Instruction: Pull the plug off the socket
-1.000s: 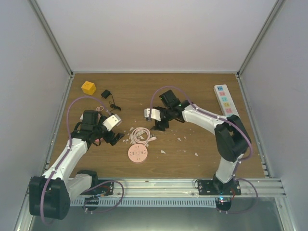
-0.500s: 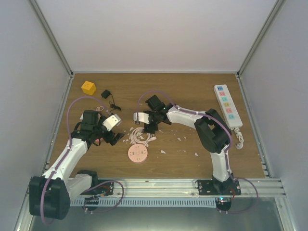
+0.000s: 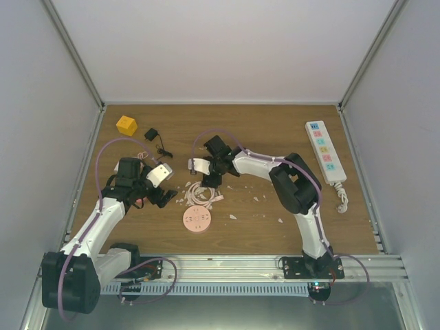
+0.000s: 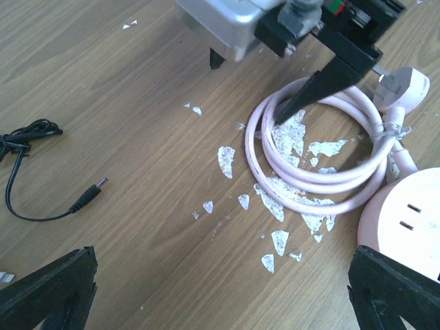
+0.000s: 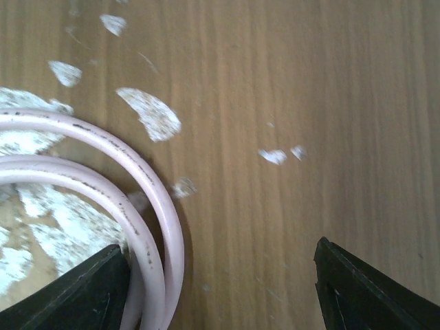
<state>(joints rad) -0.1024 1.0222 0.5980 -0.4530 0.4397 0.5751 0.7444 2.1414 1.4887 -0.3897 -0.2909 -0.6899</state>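
A round pink socket [image 3: 197, 219] lies flat on the wooden table, and its face with two slots shows in the left wrist view [image 4: 405, 216]. No plug sits in those slots. Its pink cable [image 3: 200, 193] is coiled just behind it, ending in a loose pink plug [image 4: 404, 86] with metal pins. My right gripper [image 3: 209, 180] is open and low over the coil's far side, with one finger [image 5: 82, 292] on the cable loops [image 5: 148, 206]. It also shows in the left wrist view [image 4: 249, 89]. My left gripper [image 3: 163, 198] is open and empty, left of the coil.
A white power strip [image 3: 323, 150] lies along the right wall. A yellow cube [image 3: 126, 124] and a black adapter [image 3: 151, 133] sit at the back left, and the adapter's thin lead [image 4: 88, 197] trails near my left gripper. White flecks [image 4: 282, 240] litter the table.
My right arm has swung left, from right of the coil to over its far side, with its jaws open. The left arm has not moved.
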